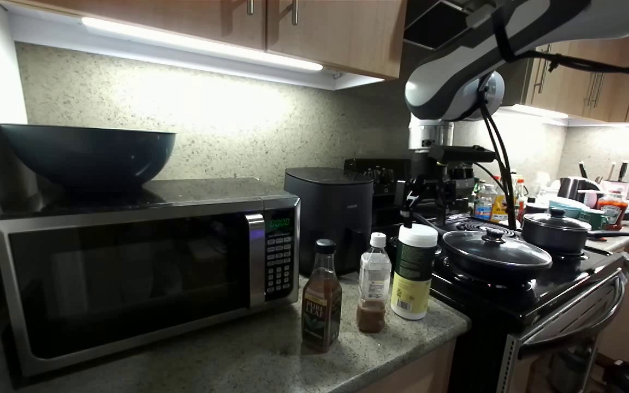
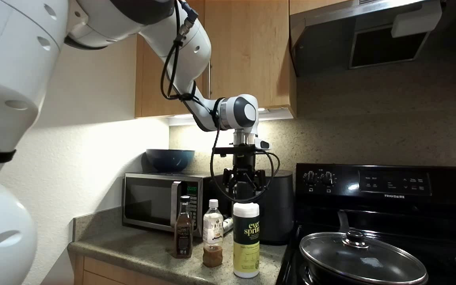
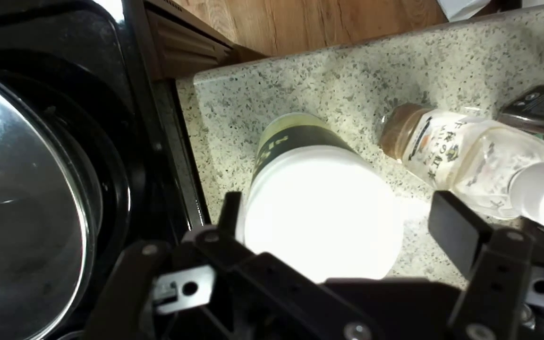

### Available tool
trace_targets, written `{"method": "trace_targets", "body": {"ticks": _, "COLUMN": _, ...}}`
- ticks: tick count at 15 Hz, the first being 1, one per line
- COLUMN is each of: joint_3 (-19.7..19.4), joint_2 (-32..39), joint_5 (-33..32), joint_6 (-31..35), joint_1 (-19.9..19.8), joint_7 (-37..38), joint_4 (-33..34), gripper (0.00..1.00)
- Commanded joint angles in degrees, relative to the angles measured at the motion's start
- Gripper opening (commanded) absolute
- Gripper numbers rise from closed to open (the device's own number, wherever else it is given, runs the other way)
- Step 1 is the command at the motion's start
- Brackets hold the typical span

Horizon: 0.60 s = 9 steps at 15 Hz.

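Observation:
My gripper [image 2: 244, 188] hangs pointing down over a tall canister [image 2: 246, 239] with a white lid and a dark green and yellow label, upright on the counter. In the wrist view the gripper [image 3: 339, 218] is open, its pads [image 3: 456, 231] wide apart with the white lid [image 3: 319, 212] showing between them. The left pad looks close to the lid's edge; a wider gap lies on the right. I cannot tell whether anything touches. Beside the canister stand a white-capped bottle [image 1: 374, 284] with some brown drink and a dark-capped tea bottle [image 1: 321, 305].
A microwave [image 1: 140, 284] with a dark bowl [image 1: 88, 155] on top stands against the wall. Behind the bottles is a black air fryer [image 1: 328, 218]. The stove carries a lidded pan [image 1: 494, 256] near the canister and a lidded pot [image 1: 555, 232]. Cabinets [image 2: 247, 51] hang above.

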Motion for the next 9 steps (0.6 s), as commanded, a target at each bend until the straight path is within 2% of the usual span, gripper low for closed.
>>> {"method": "trace_targets", "body": {"ticks": 1, "joint_3": 0.00, "joint_2": 1.99, "joint_5": 0.50, "joint_6": -2.26, "joint_1": -0.91, "joint_7": -0.33, "joint_4": 2.98, "gripper": 1.00}}
{"method": "trace_targets", "body": {"ticks": 9, "joint_3": 0.41, "joint_2": 7.35, "joint_5": 0.16, "joint_6": -6.34, "joint_1": -1.26, "joint_7": -4.52, "joint_4": 8.92, "gripper": 1.00}}
